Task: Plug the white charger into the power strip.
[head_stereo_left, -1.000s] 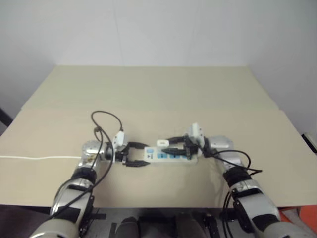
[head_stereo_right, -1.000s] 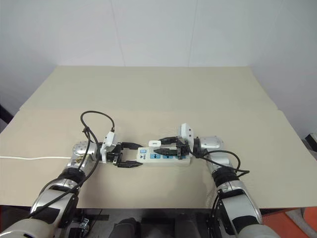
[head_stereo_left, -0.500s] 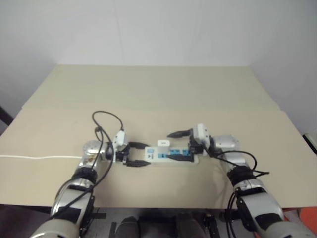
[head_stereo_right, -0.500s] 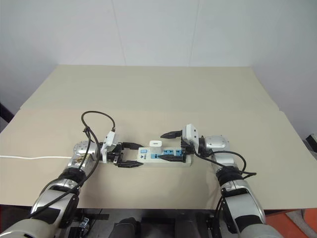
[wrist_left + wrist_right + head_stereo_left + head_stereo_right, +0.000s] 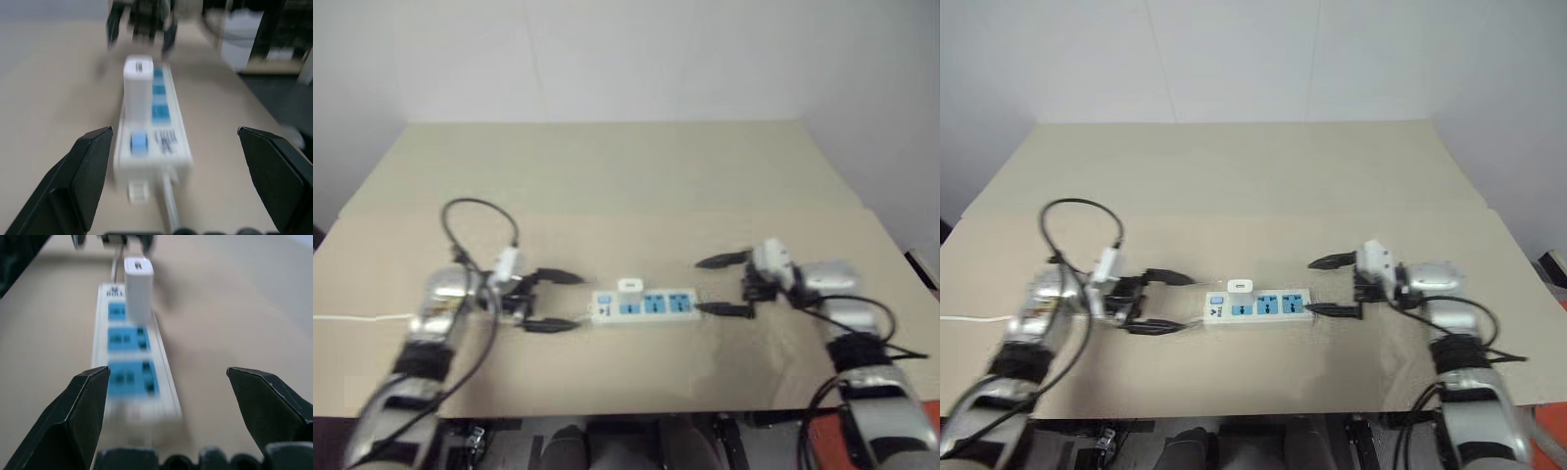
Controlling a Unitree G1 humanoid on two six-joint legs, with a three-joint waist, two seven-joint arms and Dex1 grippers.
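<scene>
The power strip (image 5: 651,305) lies flat near the table's front edge, blue socket faces up. The white charger (image 5: 628,286) stands upright on it at the socket nearest the switch end, prongs hidden, with nothing touching it. My left gripper (image 5: 576,301) is open just off the strip's switch end, clear of it. My right gripper (image 5: 698,285) is open at the strip's other end, its lower finger close to that end. In the left wrist view the charger (image 5: 138,83) and strip (image 5: 154,137) lie ahead between the open fingers (image 5: 90,169). The right wrist view shows the charger (image 5: 138,289) further along the strip (image 5: 128,364).
The strip's thin white cord (image 5: 352,317) runs left to the table's edge. A black cable loop (image 5: 475,211) arches over my left wrist. The tan table (image 5: 626,186) stretches wide behind the strip, and its front edge (image 5: 636,411) lies just below it.
The right gripper opened, left the charger standing on the strip and drew back to the right. The left gripper pulled away to the left. The camera view also shifted.
</scene>
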